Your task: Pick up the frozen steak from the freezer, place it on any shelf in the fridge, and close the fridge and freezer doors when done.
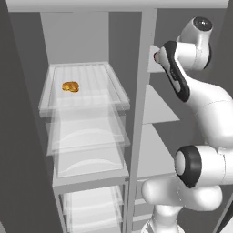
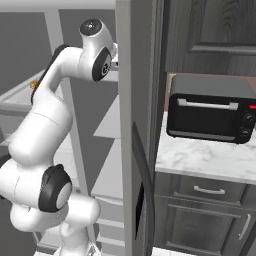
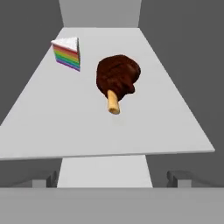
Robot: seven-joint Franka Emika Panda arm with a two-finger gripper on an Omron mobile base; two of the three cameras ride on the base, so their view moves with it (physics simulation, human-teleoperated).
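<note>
The white arm reaches up and forward into the narrower grey freezer compartment [image 1: 157,109] on the right of the open appliance, its hand up at the level of the upper opaque grey shelf [image 3: 52,127]. From the camera on the hand, the gripper [image 3: 112,180] has its two small grey finger tips [image 3: 180,179] set far apart at the bottom of the picture, spread wide with nothing between them. Ahead of them on that flat grey shelf lies the frozen steak [image 3: 117,75], a rounded dark reddish-brown lump with a short tan bone stub pointing toward the hand; it sits near the middle of the shelf, well apart from the finger tips and untouched. Further back and to its left in that view stands a wedge of rainbow-layered cake with white icing [image 3: 67,53], clear of the steak. In the wider fridge compartment on the left, a golden-orange lump [image 1: 70,86] rests on the topmost translucent ribbed shelf with a raised rim [image 1: 116,88], with clear bins below it. To the right of the appliance, a tall grey door with a long dark curved handle [image 2: 142,165] stands open, edge-on, and beyond it a black toaster oven [image 2: 210,112] sits on a pale marble counter [image 2: 200,160] above dark cabinets
</note>
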